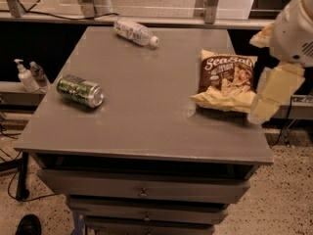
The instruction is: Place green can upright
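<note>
Your gripper [269, 99] hangs at the desk's [156, 116] edge, just beside the chip bag [227, 80], and nothing is in it. Whether it is open or closed I cannot tell from here.

The green can [80, 91] lies on its side well away from the gripper, across the desk on the far side of the chip bag and close to the opposite edge. One silver end points roughly back toward the gripper's side.

The step in hand, as I judge it, is the reach.
- Carry the gripper high over the chip bag rather than through it, then cross the bare desk between.
- Come down on the can's round flank, across its length and near its middle, so it cannot roll off toward the edge.
- Close gently; thin aluminium dents.
- Lift enough to clear the desk before turning it, then set a silver end flat down.

The plastic bottle [136, 32] lies at the desk's back edge, so leave it alone.
</note>
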Robot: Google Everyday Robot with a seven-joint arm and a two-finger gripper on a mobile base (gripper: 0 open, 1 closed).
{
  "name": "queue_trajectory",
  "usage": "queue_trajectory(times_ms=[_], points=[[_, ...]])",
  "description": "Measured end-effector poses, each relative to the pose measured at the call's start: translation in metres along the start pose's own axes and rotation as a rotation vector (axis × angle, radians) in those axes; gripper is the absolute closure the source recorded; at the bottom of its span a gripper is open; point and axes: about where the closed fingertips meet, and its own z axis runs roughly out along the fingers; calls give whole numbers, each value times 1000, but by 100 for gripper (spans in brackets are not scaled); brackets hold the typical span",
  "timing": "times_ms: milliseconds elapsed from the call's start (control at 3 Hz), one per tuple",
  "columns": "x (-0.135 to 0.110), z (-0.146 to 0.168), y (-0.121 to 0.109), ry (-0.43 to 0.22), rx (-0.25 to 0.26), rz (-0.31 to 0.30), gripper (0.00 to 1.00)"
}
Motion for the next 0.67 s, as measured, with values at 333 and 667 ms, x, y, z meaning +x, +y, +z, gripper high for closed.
queue_trajectory(times_ms=[333, 667], points=[[-55, 24, -18, -102, -2, -47, 0], [-108, 45, -35, -175, -8, -79, 0]])
